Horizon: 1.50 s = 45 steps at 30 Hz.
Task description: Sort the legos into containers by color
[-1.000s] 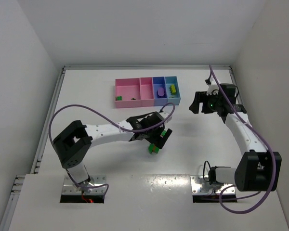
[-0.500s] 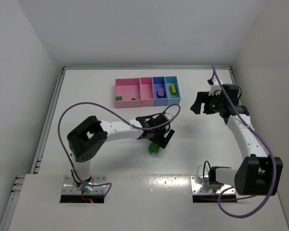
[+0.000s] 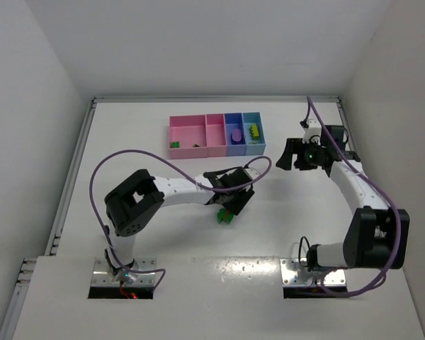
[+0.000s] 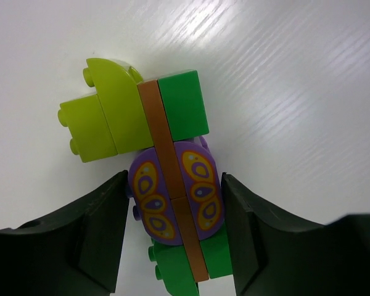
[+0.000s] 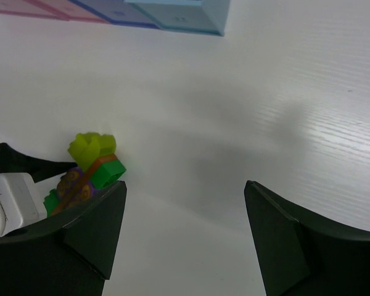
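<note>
A clump of joined legos lies on the table: a yellow-green brick (image 4: 98,123), a green brick (image 4: 182,105), a brown strip, a purple lego with yellow spots (image 4: 149,197) and a second green brick (image 4: 179,271). My left gripper (image 4: 176,182) is down over the clump (image 3: 226,217), and its jaws press both sides of the purple lego. My right gripper (image 3: 289,154) hangs open and empty over the right side of the table. The containers (image 3: 198,152) stand at the back. A green lego (image 3: 175,145), a purple one (image 3: 235,134) and a yellow-green one (image 3: 254,131) lie in them.
The row runs wide pink tray (image 3: 186,119), narrow pink (image 3: 214,117), purple-blue (image 3: 234,115), light blue (image 3: 252,115). The light blue end (image 5: 191,15) shows at the top of the right wrist view. White walls close in the table on three sides.
The left jaws have come together from wide open onto the purple lego. The left arm's elbow has swung right, toward the middle. The right gripper has shifted only slightly.
</note>
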### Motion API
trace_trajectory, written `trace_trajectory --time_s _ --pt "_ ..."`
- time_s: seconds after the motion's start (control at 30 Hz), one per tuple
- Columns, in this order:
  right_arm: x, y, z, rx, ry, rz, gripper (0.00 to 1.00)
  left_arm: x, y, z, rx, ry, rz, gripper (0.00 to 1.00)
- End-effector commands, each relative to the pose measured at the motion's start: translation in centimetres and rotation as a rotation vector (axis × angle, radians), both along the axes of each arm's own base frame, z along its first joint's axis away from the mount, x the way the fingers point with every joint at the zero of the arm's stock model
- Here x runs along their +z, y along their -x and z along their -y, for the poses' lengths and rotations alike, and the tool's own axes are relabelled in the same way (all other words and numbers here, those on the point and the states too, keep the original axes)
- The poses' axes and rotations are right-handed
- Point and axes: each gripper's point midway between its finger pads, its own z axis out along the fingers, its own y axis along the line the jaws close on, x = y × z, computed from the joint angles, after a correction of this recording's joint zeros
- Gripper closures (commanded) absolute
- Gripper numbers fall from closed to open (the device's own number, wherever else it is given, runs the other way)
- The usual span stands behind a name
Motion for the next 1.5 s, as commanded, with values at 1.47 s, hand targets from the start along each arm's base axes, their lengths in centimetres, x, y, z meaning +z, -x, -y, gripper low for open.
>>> trace_trajectory --time_s 1.47 --pt "7.1 6.7 -16.3 0.948 -0.649 -0.111 0.18 20.4 0.0 -0.6 -0.144 0.379 0.59 1.0"
